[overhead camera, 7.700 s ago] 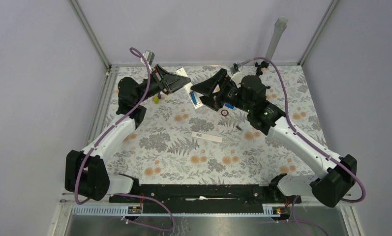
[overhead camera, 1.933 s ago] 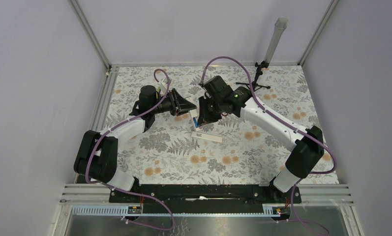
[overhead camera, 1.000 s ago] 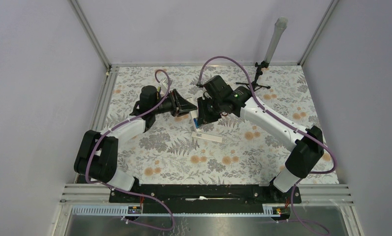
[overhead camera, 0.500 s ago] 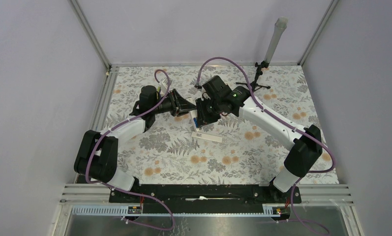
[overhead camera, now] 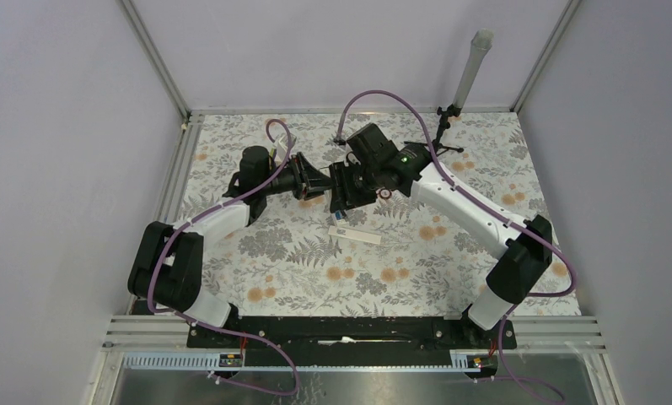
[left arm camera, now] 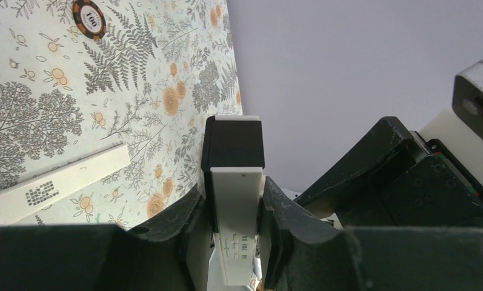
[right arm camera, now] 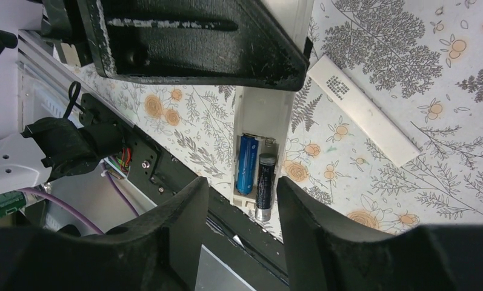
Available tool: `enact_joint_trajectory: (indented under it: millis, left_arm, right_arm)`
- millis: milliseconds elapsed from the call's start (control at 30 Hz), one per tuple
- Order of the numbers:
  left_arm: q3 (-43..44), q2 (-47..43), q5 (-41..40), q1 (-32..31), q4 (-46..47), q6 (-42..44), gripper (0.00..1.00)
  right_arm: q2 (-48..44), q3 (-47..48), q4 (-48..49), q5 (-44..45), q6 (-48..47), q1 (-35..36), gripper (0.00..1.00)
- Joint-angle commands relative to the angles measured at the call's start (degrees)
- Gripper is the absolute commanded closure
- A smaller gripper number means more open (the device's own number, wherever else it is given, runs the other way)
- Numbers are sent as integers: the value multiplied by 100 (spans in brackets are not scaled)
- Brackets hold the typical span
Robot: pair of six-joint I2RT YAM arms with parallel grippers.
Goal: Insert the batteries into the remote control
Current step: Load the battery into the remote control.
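Showing batteries (right arm camera: 246, 163), right wrist view, dark-ended remote control (left arm camera: 233, 182), left wrist view

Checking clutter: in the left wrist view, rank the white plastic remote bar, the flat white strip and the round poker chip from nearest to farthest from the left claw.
1. White plastic remote bar: clamped in the left claw.
2. Flat white strip with dark mark: lying lower left.
3. Round dark poker chip: top left corner, farthest.
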Motion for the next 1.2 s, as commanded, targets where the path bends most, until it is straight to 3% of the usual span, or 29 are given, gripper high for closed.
enact_joint_trajectory:
  millis: [0, 333, 700, 967, 1167]
  left_arm:
    - [312, -2, 216, -4, 408, -119, 83]
    - [313, -26, 306, 7, 824, -751, 83]
    - [-183, -55, -267, 51, 3679, -3483, 84]
    - [-73, -334, -553, 51, 3283, -3573, 84]
    - [-132, -400, -832, 51, 3391, -4039, 84]
  right_arm:
    - [-93, 364, -68, 207, 130, 11, 46]
    - [-838, 51, 661, 432, 638, 1, 25]
    - [-2117, -1235, 2310, 859, 1523, -20, 16]
    - [-2466, -1468, 2719, 1019, 1724, -26, 15]
    - [-2753, -1930, 3443, 837, 2101, -27, 8]
